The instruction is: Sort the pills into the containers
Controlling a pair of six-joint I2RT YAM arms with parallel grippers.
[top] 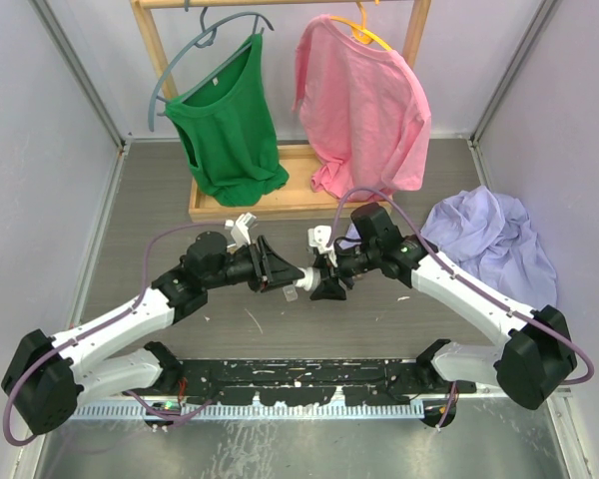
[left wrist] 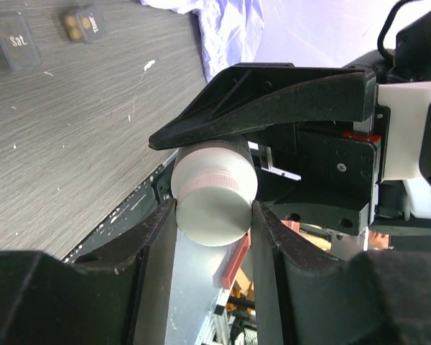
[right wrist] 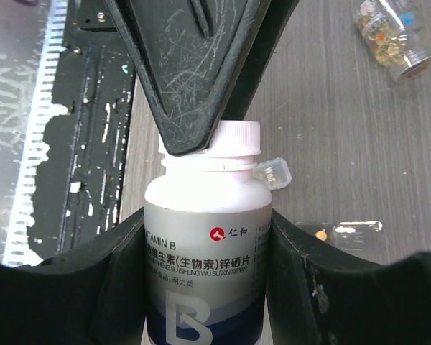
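Note:
A white vitamin B bottle (right wrist: 207, 237) hangs over the table's middle (top: 298, 283), held between both arms. My right gripper (right wrist: 207, 223) is shut on its labelled body. My left gripper (left wrist: 214, 212) is shut on the white ribbed cap (left wrist: 214, 194), and one of its black fingers (right wrist: 194, 65) covers part of the cap in the right wrist view. Small containers lie on the table: a dark "Sat" tub (left wrist: 13, 39), a dark tub with yellow pills (left wrist: 82, 23), a clear "Wed" tub (right wrist: 273, 172), a clear jar of yellow capsules (right wrist: 391, 36), and a flat clear piece with an orange pill (right wrist: 320, 234).
A wooden rack (top: 270, 205) at the back carries a green shirt (top: 225, 120) and a pink shirt (top: 364, 100). A crumpled lilac cloth (top: 499, 239) lies at the right. The black mounting rail (top: 299, 379) runs along the near edge.

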